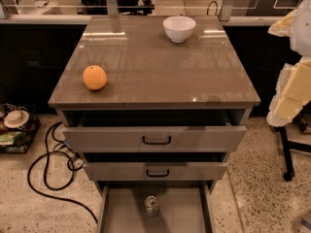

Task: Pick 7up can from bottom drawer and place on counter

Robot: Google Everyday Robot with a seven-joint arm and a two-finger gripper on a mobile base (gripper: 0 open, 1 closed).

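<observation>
7up can point(151, 206) stands upright on the grey floor of the pulled-out bottom drawer point(124, 212), about mid-width, toward its far end. Both upper drawers point(156, 140) above it are partly open. On the counter point(146, 67) an orange point(95, 77) sits near the left corner and a white bowl point(179, 28) far right. The gripper point(291, 96) hangs at the right edge beside the counter, well apart from the can, under its pale arm point(303, 18); open or closed, I cannot tell.

Tool point(290, 92) far right — held high, partly out of view.
</observation>
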